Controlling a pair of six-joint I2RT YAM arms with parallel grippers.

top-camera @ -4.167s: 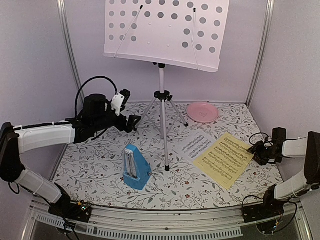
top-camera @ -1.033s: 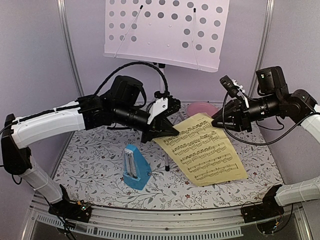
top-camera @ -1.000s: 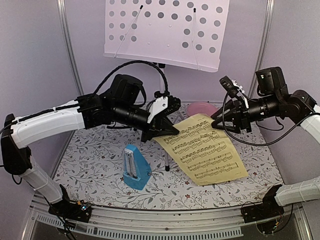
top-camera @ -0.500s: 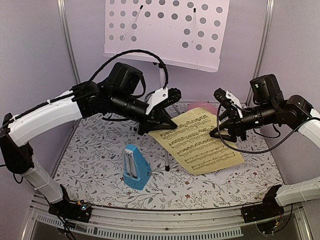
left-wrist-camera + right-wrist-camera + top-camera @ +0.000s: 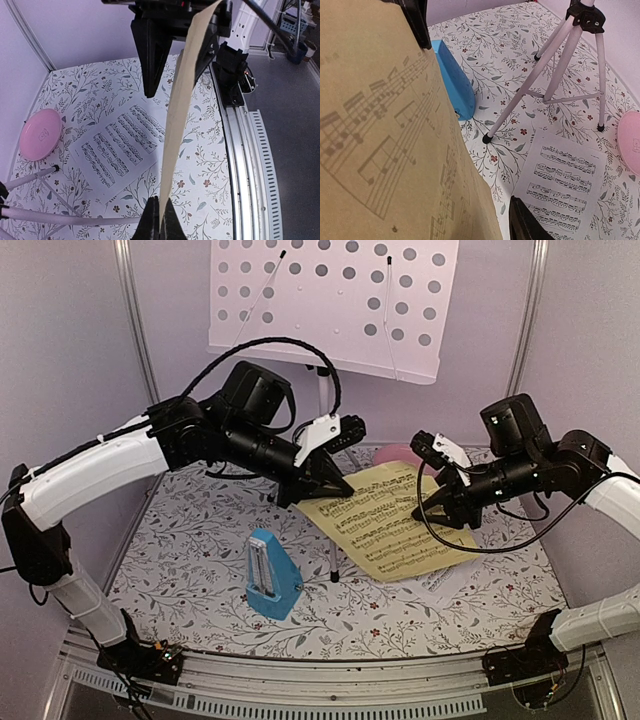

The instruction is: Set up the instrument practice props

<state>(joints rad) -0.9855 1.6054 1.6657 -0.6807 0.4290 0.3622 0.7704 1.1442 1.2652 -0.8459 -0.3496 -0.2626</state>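
Observation:
The yellow sheet [image 5: 385,520] hangs in the air over the table's middle, tilted. My left gripper [image 5: 335,490] is shut on its left corner, where its fingertips [image 5: 152,212] pinch the edge-on yellow sheet [image 5: 182,100]. My right gripper [image 5: 440,508] straddles the sheet's right edge. One black finger [image 5: 522,225] stands just apart from the yellow sheet [image 5: 385,150]; the other is hidden behind it. The white sheet [image 5: 120,145] lies flat on the table below. The blue metronome [image 5: 271,575] stands front left. The music stand [image 5: 330,300] rises at the back on its tripod legs [image 5: 555,65].
A pink round plate [image 5: 400,453] lies at the back right, partly behind the right arm. The stand's front leg [image 5: 331,540] comes down close beside the metronome and under the lifted sheet. Purple walls close in the table on three sides.
The yellow sheet has gone from lying on the table to hanging in the air. Over the last second the right gripper moved down and left onto its right edge, its jaws narrowing.

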